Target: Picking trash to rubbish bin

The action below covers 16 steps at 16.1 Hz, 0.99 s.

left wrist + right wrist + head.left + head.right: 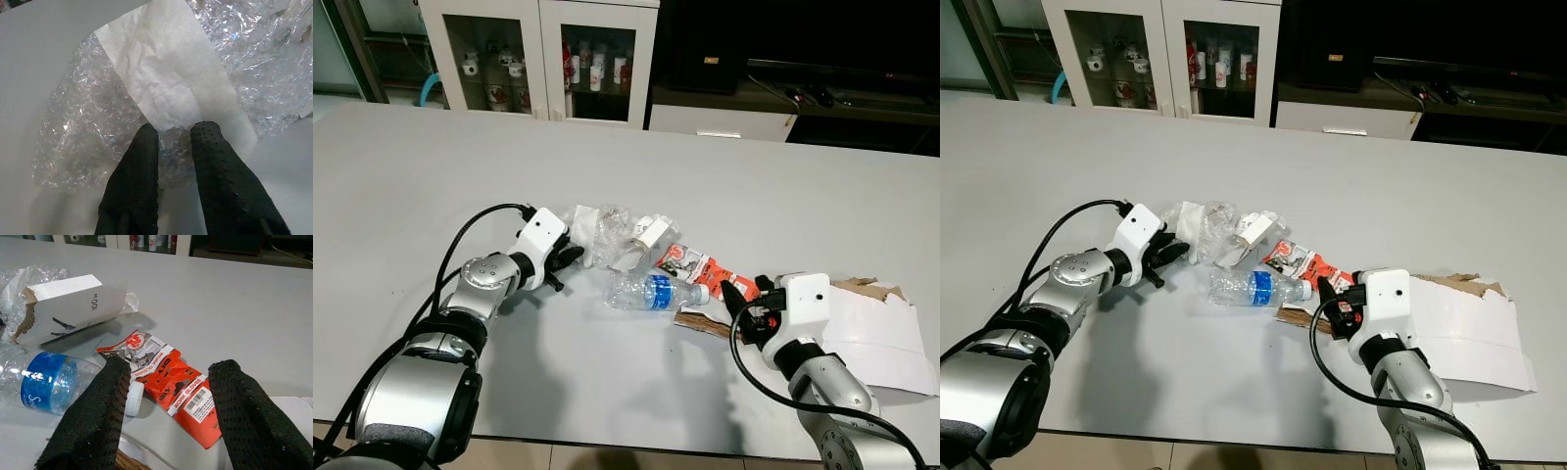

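Right gripper [166,396] fingers spread over the orange packet [171,382]; left gripper [173,134] fingers pinch bubble wrap [88,137] on the counter [724,176].

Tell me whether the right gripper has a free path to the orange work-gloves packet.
Probably yes: the right gripper is open, straddling the orange packet lying flat just ahead. The bottle cap sits by one finger and might get nudged.

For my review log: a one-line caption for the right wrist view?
Open right gripper poised over orange glove packaging beside plastic bottle.
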Tool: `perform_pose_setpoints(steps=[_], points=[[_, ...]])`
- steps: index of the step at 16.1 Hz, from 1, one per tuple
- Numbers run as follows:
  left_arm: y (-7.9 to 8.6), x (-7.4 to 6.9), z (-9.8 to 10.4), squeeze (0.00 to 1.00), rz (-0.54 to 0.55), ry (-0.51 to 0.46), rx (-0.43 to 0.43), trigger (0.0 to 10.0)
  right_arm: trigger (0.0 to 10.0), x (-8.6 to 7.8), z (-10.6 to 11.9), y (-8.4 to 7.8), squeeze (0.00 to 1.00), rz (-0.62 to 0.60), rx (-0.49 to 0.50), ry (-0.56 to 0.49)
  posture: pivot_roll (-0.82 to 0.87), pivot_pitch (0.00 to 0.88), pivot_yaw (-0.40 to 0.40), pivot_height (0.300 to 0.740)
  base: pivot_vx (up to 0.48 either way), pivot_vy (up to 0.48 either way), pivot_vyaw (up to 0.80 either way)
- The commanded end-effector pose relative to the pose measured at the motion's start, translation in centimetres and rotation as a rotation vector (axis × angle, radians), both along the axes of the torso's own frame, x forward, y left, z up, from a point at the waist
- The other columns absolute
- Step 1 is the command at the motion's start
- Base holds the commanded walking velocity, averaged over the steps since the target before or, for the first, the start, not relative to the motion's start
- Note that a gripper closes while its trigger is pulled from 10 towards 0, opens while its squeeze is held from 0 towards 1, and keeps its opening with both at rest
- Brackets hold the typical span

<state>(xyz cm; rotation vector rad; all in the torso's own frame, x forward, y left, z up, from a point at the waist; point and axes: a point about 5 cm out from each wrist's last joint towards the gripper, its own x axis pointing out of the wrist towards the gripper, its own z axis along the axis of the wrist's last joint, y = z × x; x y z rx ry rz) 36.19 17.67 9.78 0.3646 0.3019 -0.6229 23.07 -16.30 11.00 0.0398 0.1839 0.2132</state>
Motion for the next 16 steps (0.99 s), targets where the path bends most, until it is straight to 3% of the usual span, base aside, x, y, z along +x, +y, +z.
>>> perform_pose_setpoints(steps=[1,7,13,16], points=[[-0.1,0.3,0.6,0.0,-0.015,-0.006,0.001,0.0,10.0,0.3,0.1,-0.1,0.0,0.004,-0.003,-0.011,-0.15,0.0,-0.06,0.74,0.0,0.0,0.0],[0.3,0.4,1.1,0.0,-0.017,-0.023,-0.033,0.0,10.0,0.3,0.1,0.0,0.0,0.002,-0.004,-0.016,-0.15,0.0,-0.051,0.74,0.0,0.0,0.0],[3.0,0.0,3.6,0.0,0.003,-0.183,-0.244,0.0,10.0,0.1,0.0,-0.1,0.0,-0.005,-0.001,-0.015,-0.13,0.0,-0.06,0.74,0.0,0.0,0.0],[3.0,-2.3,5.1,0.0,-0.044,-0.313,-0.379,0.0,10.0,0.7,0.0,0.3,0.0,0.017,0.004,-0.02,-0.1,0.0,-0.084,0.74,0.0,0.0,0.0]])
